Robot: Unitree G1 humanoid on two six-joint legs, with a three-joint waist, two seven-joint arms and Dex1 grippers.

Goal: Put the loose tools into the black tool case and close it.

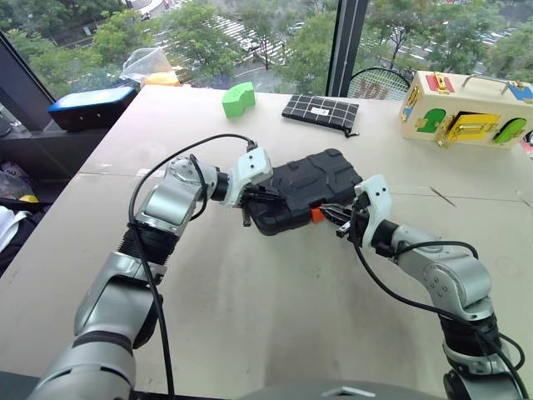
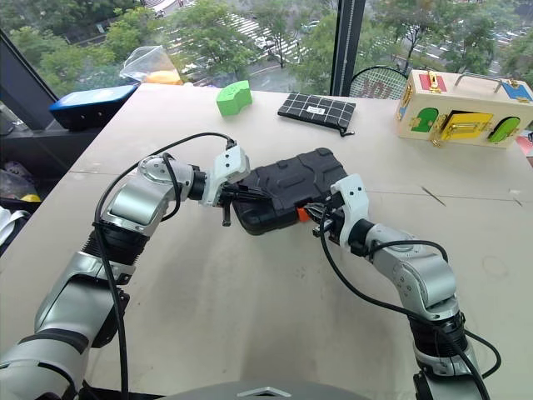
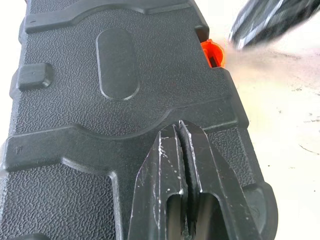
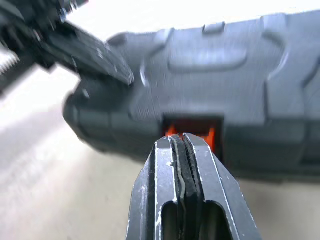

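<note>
The black tool case (image 1: 306, 190) lies shut on the pale bench (image 1: 275, 317), near its middle, ribbed shell up and set at a slant. Its small orange latch (image 1: 316, 214) sits on the long edge that faces the robot.

The left gripper (image 1: 258, 200) rests at the case's left end with its fingers (image 3: 172, 170) pressed together, tips lying on the textured lid just inside the end rim. It pinches nothing.

The right gripper (image 1: 333, 215) reaches in from the right, low over the bench, and points at the latch side of the case. Its fingers (image 4: 185, 165) are also pressed together, holding nothing, and their tips stand right at the orange latch; whether they touch it cannot be told.

Farther back on the bench lie a green block (image 1: 238, 98) and a flat black checked pouch (image 1: 320, 112), well apart from the case. A wooden box with coloured shapes (image 1: 463, 110) stands at the far right corner, and a blue-topped box (image 1: 92, 105) sits off the far left edge of the bench by the window.
</note>
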